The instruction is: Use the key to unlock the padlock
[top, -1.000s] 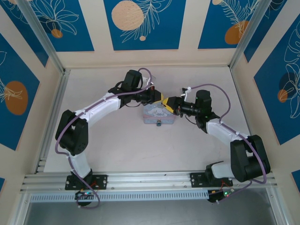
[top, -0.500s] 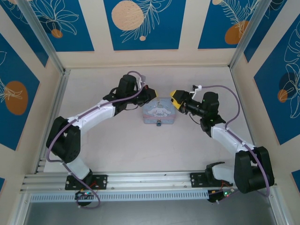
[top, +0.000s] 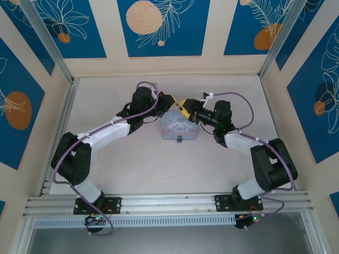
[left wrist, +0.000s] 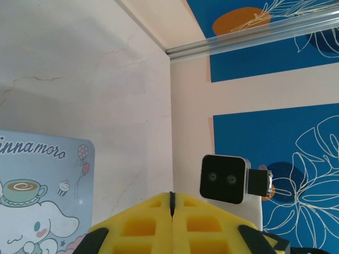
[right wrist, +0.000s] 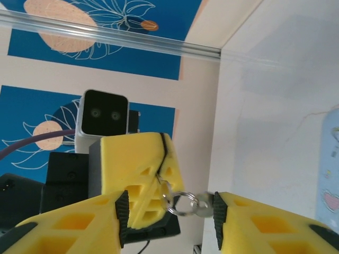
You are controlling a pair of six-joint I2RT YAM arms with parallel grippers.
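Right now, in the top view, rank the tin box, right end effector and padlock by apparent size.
1. tin box
2. right end effector, raised nearer the camera, yet still smaller
3. padlock, tiny

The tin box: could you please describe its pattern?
The tin box is light blue with a white cartoon character; clearest in the left wrist view.

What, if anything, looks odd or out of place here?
A small metal ring dangles from the shut left hand, in mid-air between the right hand and its open fingers, near the cartoon tin. Nothing looks spilled or broken.
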